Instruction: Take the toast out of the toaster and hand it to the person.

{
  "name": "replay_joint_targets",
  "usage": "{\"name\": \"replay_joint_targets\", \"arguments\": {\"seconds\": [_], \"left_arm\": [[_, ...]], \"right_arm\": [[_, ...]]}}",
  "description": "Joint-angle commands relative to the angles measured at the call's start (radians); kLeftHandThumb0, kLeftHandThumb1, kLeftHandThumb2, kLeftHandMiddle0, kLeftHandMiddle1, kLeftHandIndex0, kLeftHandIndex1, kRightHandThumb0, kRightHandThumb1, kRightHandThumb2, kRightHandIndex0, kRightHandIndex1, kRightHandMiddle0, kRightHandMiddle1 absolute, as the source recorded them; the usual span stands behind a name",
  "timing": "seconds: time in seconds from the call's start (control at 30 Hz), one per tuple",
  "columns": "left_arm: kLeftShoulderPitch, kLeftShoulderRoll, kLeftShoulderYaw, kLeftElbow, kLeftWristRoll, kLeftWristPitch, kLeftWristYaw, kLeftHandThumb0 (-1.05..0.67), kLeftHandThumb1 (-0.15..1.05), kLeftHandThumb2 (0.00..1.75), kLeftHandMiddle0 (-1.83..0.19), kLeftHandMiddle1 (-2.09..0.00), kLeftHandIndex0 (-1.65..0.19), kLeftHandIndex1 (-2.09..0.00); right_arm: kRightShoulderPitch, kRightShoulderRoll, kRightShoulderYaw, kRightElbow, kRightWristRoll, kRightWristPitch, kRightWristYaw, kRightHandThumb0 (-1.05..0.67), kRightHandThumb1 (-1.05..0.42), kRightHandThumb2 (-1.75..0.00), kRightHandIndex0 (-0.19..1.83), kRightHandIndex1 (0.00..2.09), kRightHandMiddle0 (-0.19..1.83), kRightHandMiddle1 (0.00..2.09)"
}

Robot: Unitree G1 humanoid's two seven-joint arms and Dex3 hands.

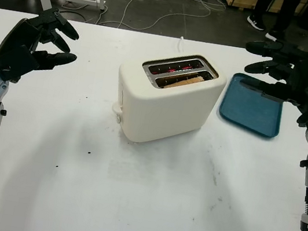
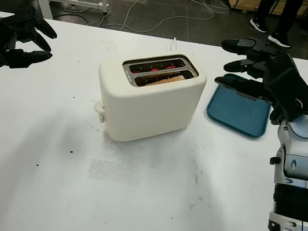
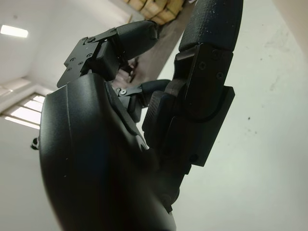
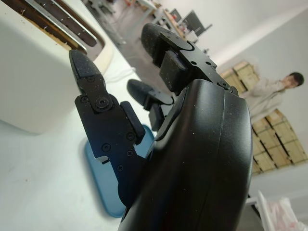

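The task had barely begun. The toaster point(image 1: 168, 97) stood near the middle of the white table point(image 1: 128, 205), and the toast point(image 1: 184, 82) sat down in the slot nearer the robot, only its brown top edge showing; red glowed in the far slot (the elements seemed to be on). Nothing had been lifted out.

The left hand point(image 1: 33, 43) hung above the table well to the left of the toaster, holding nothing, its fingers point(image 1: 57, 59) only slightly spread and pointed toward the toaster. The right hand point(image 2: 266, 72) hovered to the right of the toaster, over the far part of a blue tray point(image 2: 239, 114), also empty, its fingers point(image 2: 238, 63) spread and reaching toward the toaster without touching it. The right wrist view showed those fingers close beside the toaster's top rim.

A person point(image 4: 272, 96) showed far off in the right wrist view, and legs and shoes point(image 1: 269, 19) stood beyond the table's far edge; no receiving hand was offered yet.

Everything was left to do, by my reading: bring a hand over the near slot, pinch the toast's exposed edge, draw it straight up, then carry it across to the person. The right hand looked better placed for that.
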Motion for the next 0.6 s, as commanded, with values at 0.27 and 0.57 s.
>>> {"name": "replay_joint_targets", "arguments": {"seconds": [0.27, 0.57], "left_arm": [[0.001, 0.015, 0.001, 0.002, 0.005, -0.006, 0.006, -1.05, 0.92, 0.14, -0.32, -1.48, -0.23, -1.42], [0.004, 0.012, 0.003, -0.011, 0.000, 0.005, 0.007, -1.05, 0.92, 0.14, -0.32, -1.49, -0.24, -1.43]], "right_arm": [[-0.011, 0.001, -0.001, -0.010, 0.001, -0.001, -0.007, -0.29, -0.68, 0.00, 0.41, 0.94, 0.59, 0.31], [-0.011, -0.001, -0.002, -0.013, 0.002, 0.009, -0.006, -0.31, -0.68, 0.00, 0.41, 0.94, 0.59, 0.32]]}}
